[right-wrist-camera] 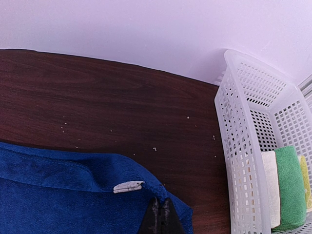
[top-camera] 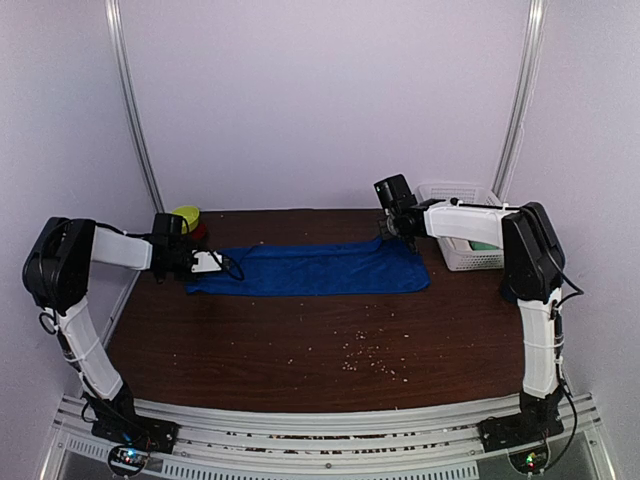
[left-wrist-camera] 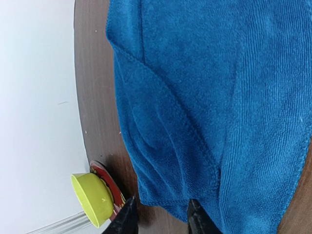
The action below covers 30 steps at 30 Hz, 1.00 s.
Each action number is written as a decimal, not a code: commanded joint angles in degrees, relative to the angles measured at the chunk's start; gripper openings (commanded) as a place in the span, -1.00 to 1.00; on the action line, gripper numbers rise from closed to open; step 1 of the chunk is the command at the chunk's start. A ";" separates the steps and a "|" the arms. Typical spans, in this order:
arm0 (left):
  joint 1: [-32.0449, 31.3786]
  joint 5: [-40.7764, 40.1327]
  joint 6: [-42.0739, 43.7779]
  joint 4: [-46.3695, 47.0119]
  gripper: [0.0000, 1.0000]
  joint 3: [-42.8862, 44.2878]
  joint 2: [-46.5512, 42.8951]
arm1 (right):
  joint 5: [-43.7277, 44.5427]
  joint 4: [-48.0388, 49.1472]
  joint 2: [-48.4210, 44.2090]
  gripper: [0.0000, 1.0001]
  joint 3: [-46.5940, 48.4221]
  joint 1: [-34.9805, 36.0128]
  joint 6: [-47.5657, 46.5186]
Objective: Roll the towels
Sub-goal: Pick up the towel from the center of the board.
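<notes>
One blue towel (top-camera: 310, 270) lies spread along the far half of the worktop (top-camera: 300, 340), its long side running left to right, not yet rolled. At its left end the left pincer (left-wrist-camera: 162, 220) hangs low with jaws part open and nothing between them: one fingertip is over the hem, the other over bare wood. A loose flap of cloth is folded over at that end. At the far right corner the right pincer (right-wrist-camera: 161, 217) is closed, tips well above the worktop beside a small white tag (right-wrist-camera: 129, 185). Whether any hem is nipped between them I cannot tell. A basket (right-wrist-camera: 234, 122) stands at the far right, near the towel but apart from it, holding a white roll (right-wrist-camera: 270, 190) and a green roll (right-wrist-camera: 290, 185) side by side. A bowl (left-wrist-camera: 90, 197) sits at the far left. The step in hand looks like the start of the roll, one end perhaps held up and the other about to be taken up. Next, the left pincer probably needs to close on the left hem and turn it over evenly across the width. The flap wants smoothing first, or the roll may run crooked.
</notes>
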 commanded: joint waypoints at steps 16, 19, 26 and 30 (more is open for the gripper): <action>0.04 -2.77 3.79 4.55 -0.31 -2.24 4.56 | -0.44 -0.78 1.26 -1.00 1.82 0.46 0.31; 0.01 -2.73 3.99 5.08 -0.31 -2.52 4.56 | -0.55 -0.85 1.32 -1.00 1.96 0.50 0.39; -0.36 -3.90 3.98 7.82 -0.36 -3.41 5.98 | -0.81 -1.21 1.70 -1.00 2.21 0.51 0.57; -0.45 -4.32 3.92 9.05 -0.46 -3.87 6.44 | -0.86 -1.30 1.88 -1.00 2.19 0.50 0.57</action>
